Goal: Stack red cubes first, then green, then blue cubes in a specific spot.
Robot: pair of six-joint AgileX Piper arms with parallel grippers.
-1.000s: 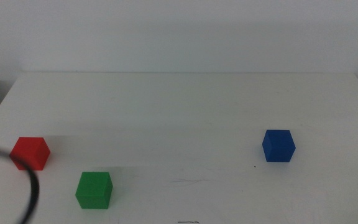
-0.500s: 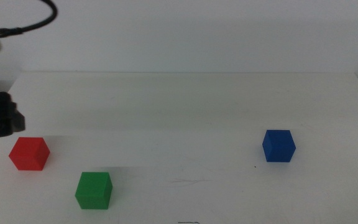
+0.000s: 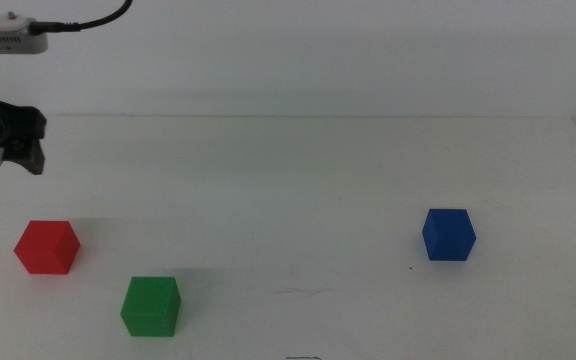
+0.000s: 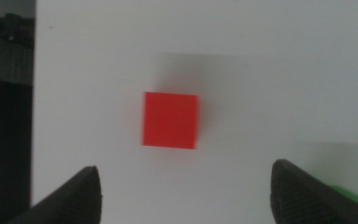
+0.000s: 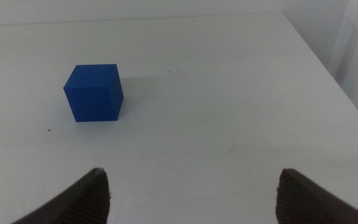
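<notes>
The red cube (image 3: 46,247) sits at the table's left, with the green cube (image 3: 151,305) to its right and nearer the front. The blue cube (image 3: 448,234) stands alone at the right. My left gripper (image 3: 26,140) hangs high at the far left, above and behind the red cube. In the left wrist view its jaws are wide open (image 4: 185,171), with the red cube (image 4: 170,120) below between them and a sliver of the green cube (image 4: 353,198) at the edge. My right gripper (image 5: 192,177) is open, empty and short of the blue cube (image 5: 94,92); it is out of the middle view.
The white table (image 3: 308,170) ends at the left close to the red cube; the left wrist view shows the dark drop beyond that edge (image 4: 5,124). A black cable (image 3: 98,20) runs over the left arm at the top left.
My left arm has moved back at about the same height, from the bottom left corner of the middle view to its upper left, over the red cube. The cubes have not moved.
</notes>
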